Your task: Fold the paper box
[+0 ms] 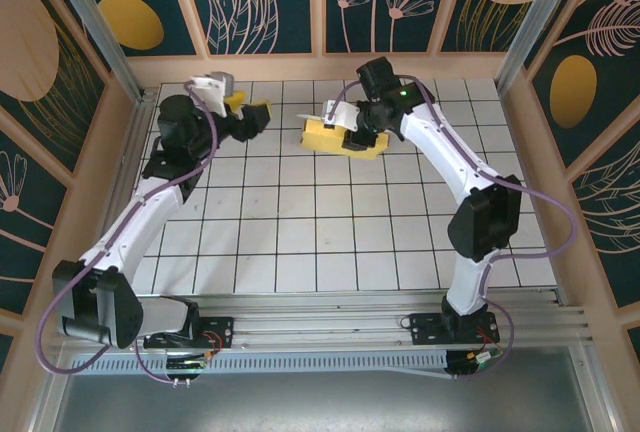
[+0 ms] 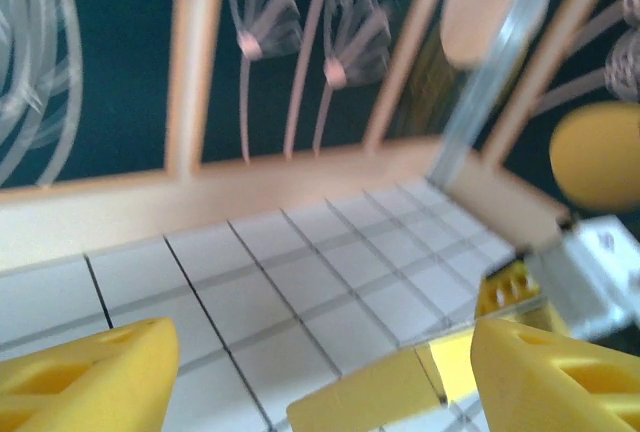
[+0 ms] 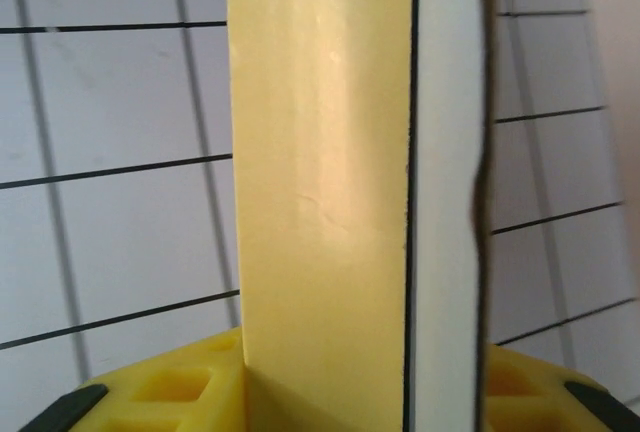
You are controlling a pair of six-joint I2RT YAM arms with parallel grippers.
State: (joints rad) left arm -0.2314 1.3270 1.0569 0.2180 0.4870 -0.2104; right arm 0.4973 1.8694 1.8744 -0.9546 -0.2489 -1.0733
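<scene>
– Down at six o'clock, by the arm bases (image 1: 440, 330), does anything stand in the way?

– No. From there the bench (image 1: 300, 242) is plain white tile up to the work. Farther on, toward eleven o'clock, the left gripper (image 1: 247, 107) hangs with its jaws wide apart and nothing between them, near the box but not touching it.

– And the paper box?

– The paper box (image 1: 322, 138) is around twelve o'clock, a yellow slab held up above the tiles with a white flap (image 1: 328, 112) sticking up on its far side. The right gripper (image 1: 348, 130) is on it. In the wrist view the card fills the gap between the jaws, so I read them as pinched on it, partly closed.

– How should the fold go?

– My judgement: hold the pinch square to the crease, press the flap flat, and bring the left jaws in from nine o'clock to pin the free end. Beyond, the wooden kerb (image 1: 320, 68) stands close at twelve, so leave the wrist room.
</scene>
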